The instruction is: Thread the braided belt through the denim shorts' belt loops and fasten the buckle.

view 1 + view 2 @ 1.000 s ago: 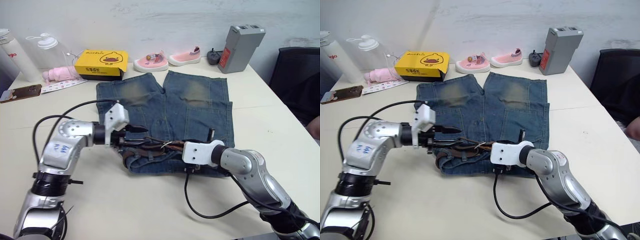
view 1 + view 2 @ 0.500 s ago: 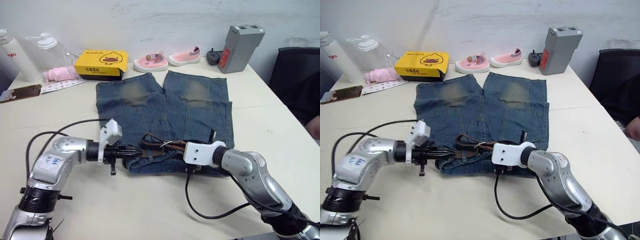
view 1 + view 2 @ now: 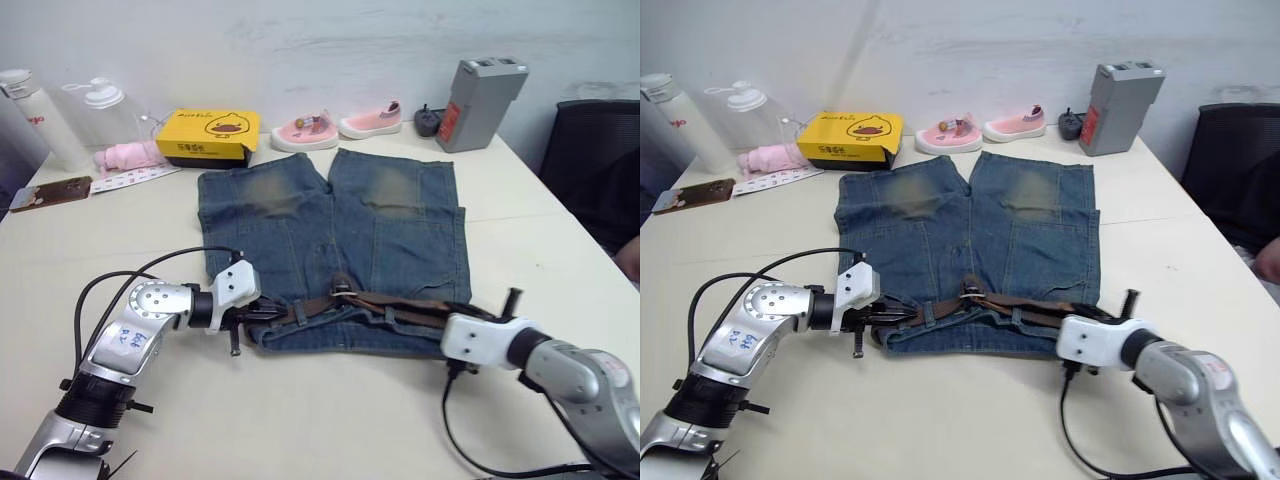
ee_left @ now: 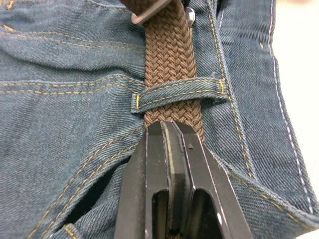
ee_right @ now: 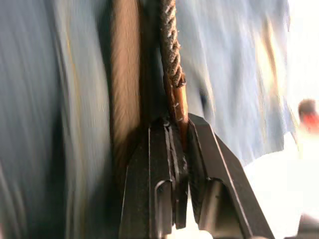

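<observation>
The braided belt (image 3: 390, 304) lies along the denim shorts' (image 3: 335, 230) waistband, under a belt loop (image 4: 179, 93). The left claw (image 4: 169, 130) is pinched together at that band's left edge. The right claw (image 5: 177, 127) grips the belt's tip past the right edge, with bare bench (image 3: 330, 420) in front.

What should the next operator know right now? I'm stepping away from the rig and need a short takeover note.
Left claw: shut, tips pressed on the dark-brown braided belt just short of a blue denim belt loop.
Right claw: shut on the belt's leather-tipped end, off the right edge of the faded blue denim shorts.
Shorts lie flat on the table, waistband toward the robot; the belt runs along the waistband.
Done: belt passes under at least this loop.
Left: any remaining loops, then fasten the silver metal buckle, which sits mid-waistband.
</observation>
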{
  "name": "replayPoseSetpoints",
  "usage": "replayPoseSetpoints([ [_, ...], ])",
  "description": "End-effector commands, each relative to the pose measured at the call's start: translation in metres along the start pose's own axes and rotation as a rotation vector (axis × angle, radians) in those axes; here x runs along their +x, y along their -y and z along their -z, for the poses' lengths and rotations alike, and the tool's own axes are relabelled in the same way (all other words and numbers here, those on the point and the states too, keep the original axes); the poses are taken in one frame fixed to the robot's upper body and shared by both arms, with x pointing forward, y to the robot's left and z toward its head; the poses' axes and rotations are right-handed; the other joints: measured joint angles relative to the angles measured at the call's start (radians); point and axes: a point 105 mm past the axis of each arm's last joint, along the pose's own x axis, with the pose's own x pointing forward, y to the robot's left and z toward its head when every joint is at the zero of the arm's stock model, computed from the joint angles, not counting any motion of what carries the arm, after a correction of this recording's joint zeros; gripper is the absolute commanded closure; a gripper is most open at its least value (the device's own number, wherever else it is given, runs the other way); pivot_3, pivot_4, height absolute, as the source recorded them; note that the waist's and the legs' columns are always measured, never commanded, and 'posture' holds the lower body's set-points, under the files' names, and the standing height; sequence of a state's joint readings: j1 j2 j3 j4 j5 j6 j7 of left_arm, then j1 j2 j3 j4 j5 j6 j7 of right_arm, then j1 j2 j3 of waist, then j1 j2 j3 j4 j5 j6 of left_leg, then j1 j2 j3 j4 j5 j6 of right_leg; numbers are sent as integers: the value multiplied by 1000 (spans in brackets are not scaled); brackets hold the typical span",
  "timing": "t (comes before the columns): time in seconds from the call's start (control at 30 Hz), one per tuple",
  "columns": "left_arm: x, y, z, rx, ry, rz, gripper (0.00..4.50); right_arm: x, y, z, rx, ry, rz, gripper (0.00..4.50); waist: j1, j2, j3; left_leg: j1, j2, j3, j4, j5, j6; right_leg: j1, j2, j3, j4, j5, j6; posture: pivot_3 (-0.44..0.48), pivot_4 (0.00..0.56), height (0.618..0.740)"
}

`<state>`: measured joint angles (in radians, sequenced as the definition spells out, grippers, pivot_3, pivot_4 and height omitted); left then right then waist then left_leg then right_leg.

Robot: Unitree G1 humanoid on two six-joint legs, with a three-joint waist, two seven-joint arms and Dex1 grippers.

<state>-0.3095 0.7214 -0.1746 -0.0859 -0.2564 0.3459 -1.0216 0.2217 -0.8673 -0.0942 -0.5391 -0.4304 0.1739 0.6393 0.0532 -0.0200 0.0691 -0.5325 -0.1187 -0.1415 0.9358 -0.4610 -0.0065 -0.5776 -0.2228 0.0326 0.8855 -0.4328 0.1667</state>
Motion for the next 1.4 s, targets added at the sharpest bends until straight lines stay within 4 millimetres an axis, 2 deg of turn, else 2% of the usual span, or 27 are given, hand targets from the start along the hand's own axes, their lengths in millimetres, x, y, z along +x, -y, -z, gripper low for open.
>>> replayPoseSetpoints([
  [0.03,3,14,41,-78,-147,23,4453,-18,26,51,-44,-177,110,4500,-1,4,-1,1,0,1,4,-3,2,2,1,0,1,0,-1,0,150,624],
  [0.1,4,16,42,-75,-148,22,4453,-21,32,56,-47,-190,139,4500,-2,5,-1,3,0,3,6,-5,3,2,3,0,4,-1,0,0,150,624],
  [0.23,6,18,44,-66,-156,19,4453,-18,34,53,-53,-185,162,4500,4,6,-1,2,0,2,7,-6,4,2,3,0,5,-2,0,0,150,624],
  [0.4,4,16,43,-47,-157,5,4453,-12,27,35,-60,-111,153,4500,4,6,-1,2,0,2,7,-6,3,3,4,0,5,-1,1,0,150,624],
  [0.57,0,14,45,-19,-166,-12,4453,-9,19,38,-69,-141,125,4500,2,6,-1,3,0,2,7,-7,4,3,4,0,5,-2,1,0,150,624],
  [0.67,0,15,45,-10,-164,-19,4500,-8,14,41,-38,-160,109,3367,2,6,-1,3,0,2,7,-7,5,3,4,0,5,-2,1,0,150,624],
  [0.77,0,14,41,1,-145,-25,4500,-9,17,32,57,-121,120,2019,0,7,-1,3,0,2,7,-7,5,3,4,0,6,-2,1,0,150,624],
  [0.83,-1,13,39,12,-145,-28,4500,-15,27,27,115,-97,138,1101,0,8,-2,4,3,2,7,-7,4,3,4,0,5,-2,1,0,150,624],
  [0.9,-2,11,39,18,-144,-31,4500,-23,38,14,164,-17,142,232,-1,8,-2,4,4,2,7,-8,4,3,5,0,5,-2,1,0,150,624],
  [0.97,-3,9,37,22,-142,-36,4500,-32,45,-10,190,118,112,97,-1,9,-2,4,4,2,7,-8,3,3,5,0,5,-2,1,0,150,624],
  [1.03,-3,8,37,26,-142,-38,4500,-36,41,-37,207,239,52,97,-2,9,-1,4,4,2,7,-8,3,3,5,0,5,-2,1,0,150,624],
  [1.13,-3,5,36,32,-139,-39,4500,-30,23,-87,218,400,-42,97,-1,9,-1,4,5,2,7,-8,3,4,5,0,5,-2,2,0,150,624],
  [1.17,-3,5,35,33,-139,-39,4500,-27,17,-97,211,429,-54,97,-1,8,-1,4,6,2,7,-8,2,4,5,0,4,-2,2,0,150,624],
  [1.33,-2,4,33,33,-131,-45,4500,-18,-10,-110,198,418,-97,97,2,10,1,7,9,-4,6,-10,0,8,6,-1,1,-2,2,0,150,624],
  [1.4,-2,4,33,34,-129,-49,4500,-15,-14,-115,213,424,-82,97,3,8,1,6,8,-4,6,-9,0,8,6,-2,0,-2,2,0,150,624],
])
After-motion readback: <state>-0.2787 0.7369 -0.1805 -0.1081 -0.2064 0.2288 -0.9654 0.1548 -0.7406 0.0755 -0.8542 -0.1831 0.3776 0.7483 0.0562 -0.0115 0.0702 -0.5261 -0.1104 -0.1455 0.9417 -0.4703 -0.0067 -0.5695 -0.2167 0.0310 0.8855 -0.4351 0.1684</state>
